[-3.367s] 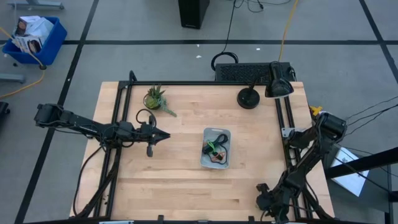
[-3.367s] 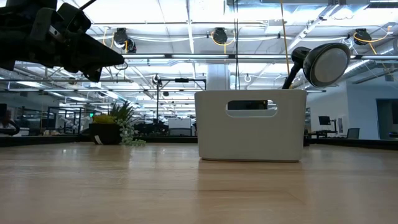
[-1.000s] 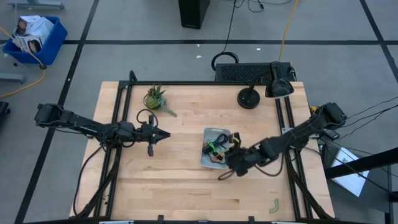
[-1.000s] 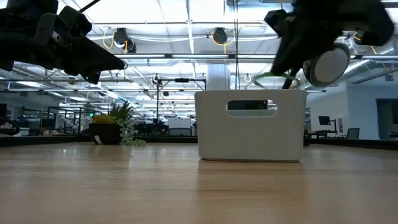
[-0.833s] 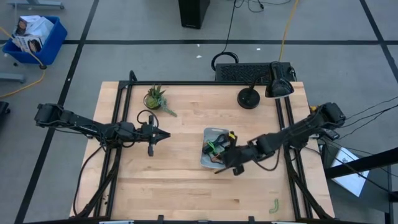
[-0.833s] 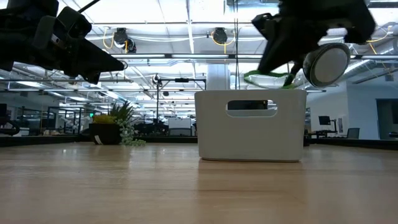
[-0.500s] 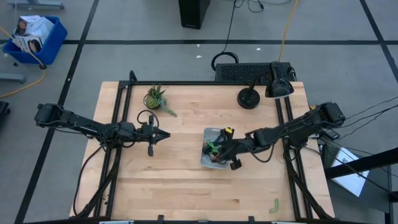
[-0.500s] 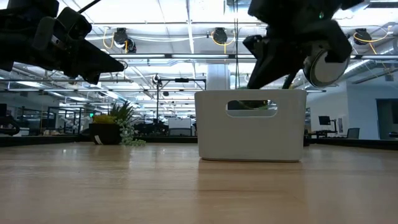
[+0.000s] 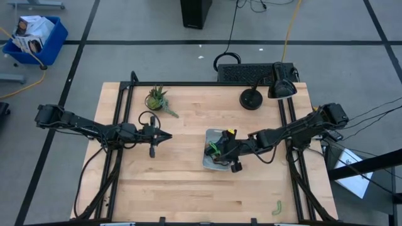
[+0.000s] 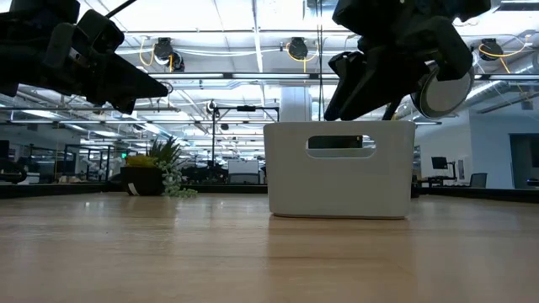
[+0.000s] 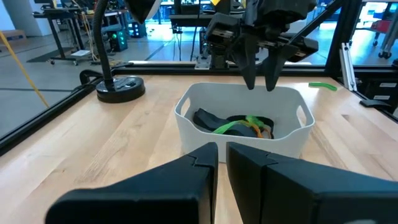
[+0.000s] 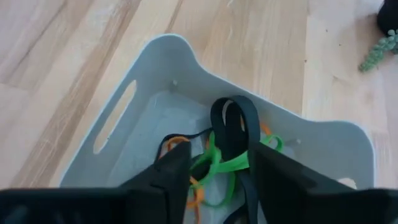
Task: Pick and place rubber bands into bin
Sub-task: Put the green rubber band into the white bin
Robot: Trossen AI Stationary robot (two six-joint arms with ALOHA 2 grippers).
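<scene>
The pale bin (image 9: 207, 135) sits mid-table and holds several rubber bands: a green one (image 12: 221, 167), a black loop (image 12: 235, 121) and orange ones (image 12: 179, 144). My right gripper (image 9: 225, 150) hangs open just above the bin, fingers pointing down into it and touching nothing; the left wrist view (image 11: 261, 78) shows this too. One more green band (image 9: 277, 206) lies flat on the table near the near right corner. My left gripper (image 9: 168, 136) is shut and empty, held above the table left of the bin.
A small potted plant (image 9: 157, 98) stands at the far left. A desk lamp, with its base (image 9: 250, 98) and head (image 9: 282, 88), stands at the far right. A black cable loop (image 9: 147, 116) lies by my left arm. Bare wood lies near the bin's front.
My right gripper has carried a green band from the table's near right corner toward the table's left, over the bin, and come down. The band that hung below it now lies inside the bin.
</scene>
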